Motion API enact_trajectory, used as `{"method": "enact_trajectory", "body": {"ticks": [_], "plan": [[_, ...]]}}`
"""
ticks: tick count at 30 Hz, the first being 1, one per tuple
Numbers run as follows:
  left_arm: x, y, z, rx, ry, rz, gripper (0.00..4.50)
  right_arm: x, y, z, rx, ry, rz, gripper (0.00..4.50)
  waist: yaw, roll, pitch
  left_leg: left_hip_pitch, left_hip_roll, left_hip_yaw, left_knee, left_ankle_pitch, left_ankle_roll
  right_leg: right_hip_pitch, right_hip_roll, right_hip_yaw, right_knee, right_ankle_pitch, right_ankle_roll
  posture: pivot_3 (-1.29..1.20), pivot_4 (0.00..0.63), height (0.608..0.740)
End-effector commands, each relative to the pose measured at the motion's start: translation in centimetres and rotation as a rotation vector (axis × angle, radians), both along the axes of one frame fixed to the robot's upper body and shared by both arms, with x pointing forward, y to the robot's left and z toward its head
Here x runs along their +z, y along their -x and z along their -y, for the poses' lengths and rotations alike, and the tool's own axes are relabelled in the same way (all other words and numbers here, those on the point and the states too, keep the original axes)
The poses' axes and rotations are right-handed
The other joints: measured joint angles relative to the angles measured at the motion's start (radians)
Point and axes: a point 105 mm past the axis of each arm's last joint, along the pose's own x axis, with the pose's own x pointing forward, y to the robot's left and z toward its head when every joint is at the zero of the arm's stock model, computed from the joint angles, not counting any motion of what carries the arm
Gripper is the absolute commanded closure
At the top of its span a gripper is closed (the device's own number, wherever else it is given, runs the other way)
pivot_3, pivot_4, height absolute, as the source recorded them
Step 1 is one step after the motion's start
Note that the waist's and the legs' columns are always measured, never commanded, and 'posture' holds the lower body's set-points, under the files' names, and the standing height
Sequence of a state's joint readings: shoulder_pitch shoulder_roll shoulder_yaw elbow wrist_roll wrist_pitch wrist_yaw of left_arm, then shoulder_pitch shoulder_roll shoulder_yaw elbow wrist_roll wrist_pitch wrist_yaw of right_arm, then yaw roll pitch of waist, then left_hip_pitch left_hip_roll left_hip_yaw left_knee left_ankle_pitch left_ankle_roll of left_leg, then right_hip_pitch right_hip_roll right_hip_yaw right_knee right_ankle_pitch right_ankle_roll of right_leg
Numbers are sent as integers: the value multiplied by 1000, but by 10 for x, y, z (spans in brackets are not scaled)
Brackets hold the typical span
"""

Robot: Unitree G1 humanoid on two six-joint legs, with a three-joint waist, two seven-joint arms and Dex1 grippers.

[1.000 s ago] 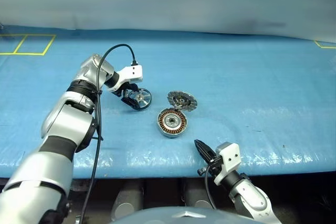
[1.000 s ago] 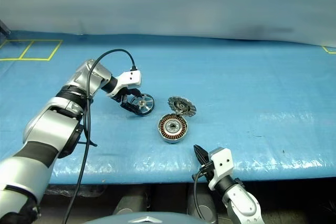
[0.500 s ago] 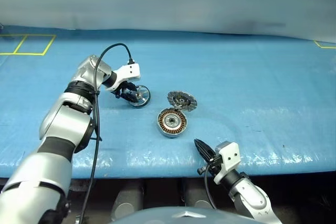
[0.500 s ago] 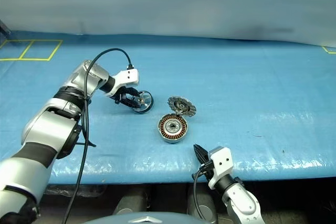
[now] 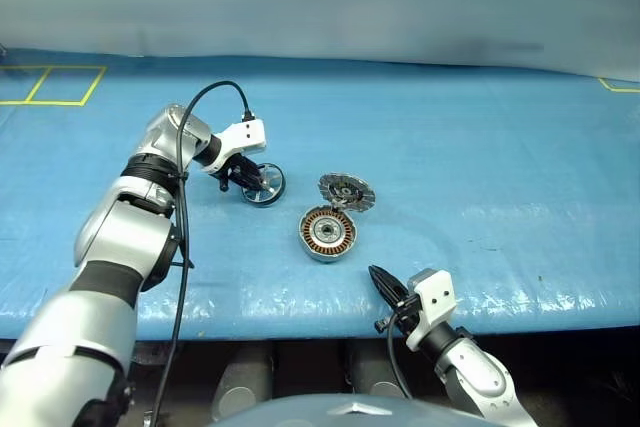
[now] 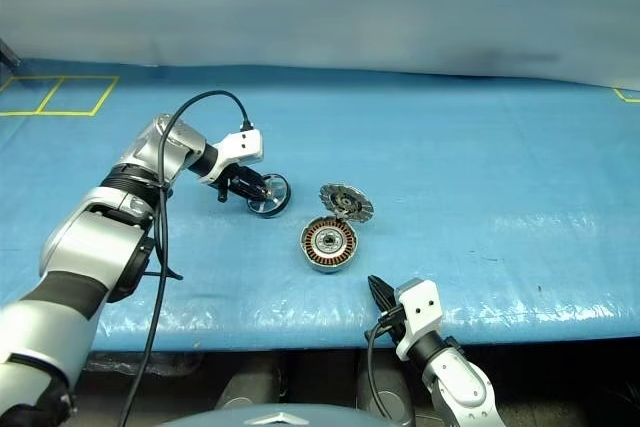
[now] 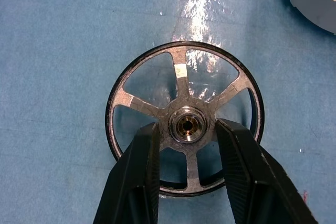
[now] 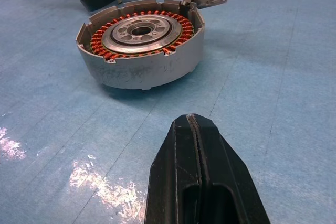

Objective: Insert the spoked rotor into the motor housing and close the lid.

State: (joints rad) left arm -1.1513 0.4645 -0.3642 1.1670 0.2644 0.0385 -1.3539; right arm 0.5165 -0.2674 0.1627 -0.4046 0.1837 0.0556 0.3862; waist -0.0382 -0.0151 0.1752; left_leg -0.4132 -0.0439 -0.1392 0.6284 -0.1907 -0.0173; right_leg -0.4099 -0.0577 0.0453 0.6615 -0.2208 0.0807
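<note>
The spoked rotor (image 5: 266, 185), a dark-rimmed wheel with silver spokes, sits left of the motor housing (image 5: 328, 233). My left gripper (image 5: 250, 178) reaches down onto it. In the left wrist view the two black fingers (image 7: 142, 166) pass through the cut-outs and press both sides of the central hub (image 7: 187, 124), so the gripper is shut on the rotor. The housing shows copper windings around a silver centre (image 8: 142, 30). Its lid (image 5: 347, 190) stands tipped open at the far edge. My right gripper (image 5: 378, 278) hovers shut near the table's front edge, short of the housing.
Everything lies on a blue sheet-covered table (image 5: 480, 167) whose front edge runs just behind my right gripper. Yellow tape lines (image 5: 50, 84) mark the far left corner. A black cable (image 5: 200, 117) loops over my left arm.
My left gripper's fingers have closed from wide open onto the rotor's hub, and the rotor has shifted slightly left with them. The right arm has not moved.
</note>
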Motion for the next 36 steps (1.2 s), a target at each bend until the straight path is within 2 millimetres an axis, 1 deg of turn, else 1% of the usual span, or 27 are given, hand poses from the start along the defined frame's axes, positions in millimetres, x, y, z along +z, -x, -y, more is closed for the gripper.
{"method": "enact_trajectory", "body": {"ticks": [1,3,7,10,13,18,22,24,29,33,36], "plan": [[25,-6,2,-30,24,72,3189,2,0,-2,3,-7,8,4500,0,0,0,0,0,0,0,0,0,0,0,0,0,0,0,0,150,740],[34,-8,2,-43,28,101,3189,2,0,-2,5,-7,8,4500,1,0,0,0,0,0,0,0,0,0,0,0,0,0,0,0,150,740],[57,-12,-4,-78,8,191,3189,3,0,-2,9,-7,9,4500,1,-1,0,0,0,0,0,0,0,0,0,0,0,0,0,0,150,740],[69,0,-10,-179,-31,182,3189,2,-1,-1,14,-4,9,4500,-2,0,0,0,0,0,0,0,0,0,0,0,0,0,0,0,150,740],[75,12,-8,-262,-23,156,3189,3,-3,-2,25,-5,13,4500,-1,0,0,0,0,1,-1,0,0,0,0,1,0,0,0,0,150,740],[75,31,1,-338,27,137,3189,6,-6,-4,53,-2,34,4500,-2,0,0,1,2,1,0,0,0,0,0,2,1,-1,-2,0,150,740],[74,46,14,-383,106,103,3189,5,-9,-3,65,6,37,4500,0,0,0,1,2,1,0,0,0,0,0,2,1,-1,-3,0,150,740],[73,56,22,-407,155,62,3189,6,-10,-3,68,9,39,4500,0,0,0,1,2,1,0,0,0,0,0,2,2,-2,-4,0,150,740],[69,74,35,-461,212,-27,3189,6,-10,-2,65,14,39,4500,0,0,0,2,2,1,0,0,0,0,0,2,2,-4,-7,0,150,740],[66,83,44,-511,214,-66,3189,5,-9,-2,57,14,36,4500,0,0,0,2,2,1,0,0,0,0,1,2,3,-4,-7,0,150,740],[67,82,52,-541,218,-55,3189,5,-8,-2,54,13,36,4500,0,0,0,2,1,1,0,0,0,0,1,3,3,-4,-8,0,150,740]]}}
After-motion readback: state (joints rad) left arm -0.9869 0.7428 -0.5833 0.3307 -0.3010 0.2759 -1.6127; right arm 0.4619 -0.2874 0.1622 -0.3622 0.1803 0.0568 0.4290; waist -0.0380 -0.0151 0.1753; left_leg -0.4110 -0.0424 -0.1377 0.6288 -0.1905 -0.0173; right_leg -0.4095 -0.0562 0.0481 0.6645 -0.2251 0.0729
